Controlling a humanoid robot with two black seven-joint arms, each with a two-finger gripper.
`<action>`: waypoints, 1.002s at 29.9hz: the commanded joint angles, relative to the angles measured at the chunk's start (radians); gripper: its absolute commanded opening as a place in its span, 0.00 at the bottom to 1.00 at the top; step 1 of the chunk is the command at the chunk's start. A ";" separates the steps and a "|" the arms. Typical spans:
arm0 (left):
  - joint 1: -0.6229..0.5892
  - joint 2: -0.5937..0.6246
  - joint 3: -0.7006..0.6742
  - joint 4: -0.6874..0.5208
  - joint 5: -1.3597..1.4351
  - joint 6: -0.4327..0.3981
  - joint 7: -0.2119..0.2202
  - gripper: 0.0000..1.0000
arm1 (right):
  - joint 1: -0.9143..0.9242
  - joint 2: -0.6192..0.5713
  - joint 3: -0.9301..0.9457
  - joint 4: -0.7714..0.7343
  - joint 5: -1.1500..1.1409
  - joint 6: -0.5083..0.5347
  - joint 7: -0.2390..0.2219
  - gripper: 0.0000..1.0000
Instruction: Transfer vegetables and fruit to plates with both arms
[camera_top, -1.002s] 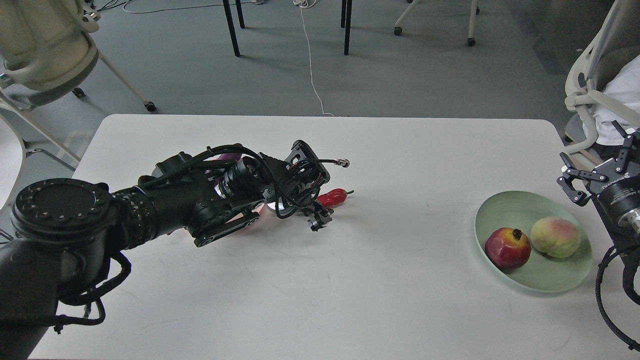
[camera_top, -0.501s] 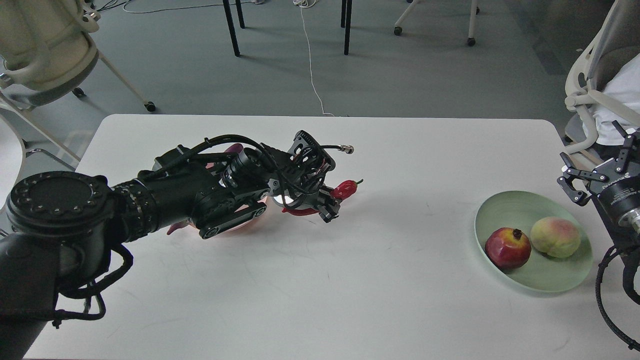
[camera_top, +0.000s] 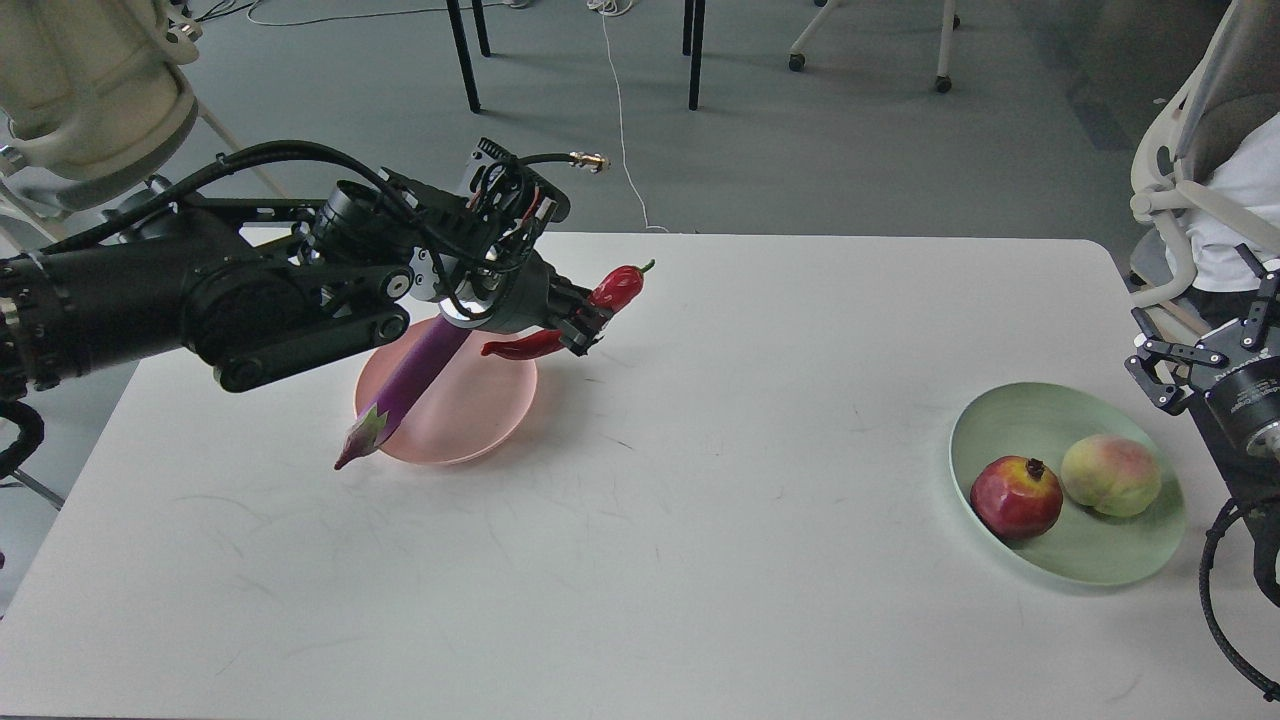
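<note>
Our left gripper (camera_top: 585, 328) is clamped on the chili pepper (camera_top: 572, 320), airborne at the pink plate's (camera_top: 480, 410) 2 o'clock edge. Thin off-centre pinch: it could slip onto the worktop (camera_top: 700, 520). Right gripper (camera_top: 1200, 345) is spread, empty.

Quick count, head view: 2 plates — 1 pink plate (camera_top: 470, 420), 1 green plate (camera_top: 1000, 420). Veg: 2 — 1 eggplant (camera_top: 415, 385), 1 chili (camera_top: 615, 287). Fruit: 2 — 1 pomegranate (camera_top: 1016, 497), 1 peach (camera_top: 1110, 475). Arms: 2, each w/ 1 tool — left tool (camera_top: 583, 325), right tool (camera_top: 1205, 340). Table (camera_top: 700, 560): 1. Beyond table: 2 office chairs part-visible, 1 chair at left (camera_top: 80, 100), 1 chair at right (camera_top: 1195, 170). White floor cable (camera_top: 622, 130): 1.
</note>
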 joint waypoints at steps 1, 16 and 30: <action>0.047 0.049 0.007 0.002 0.032 0.002 0.003 0.14 | 0.000 0.001 0.003 -0.002 0.000 0.000 0.000 0.99; 0.131 0.070 -0.004 0.008 0.090 0.010 0.049 0.60 | 0.000 0.001 0.021 -0.016 0.000 0.000 0.000 0.99; 0.120 0.113 -0.208 0.007 -0.033 -0.005 0.037 0.98 | 0.007 0.001 0.050 -0.016 0.000 0.000 0.000 0.99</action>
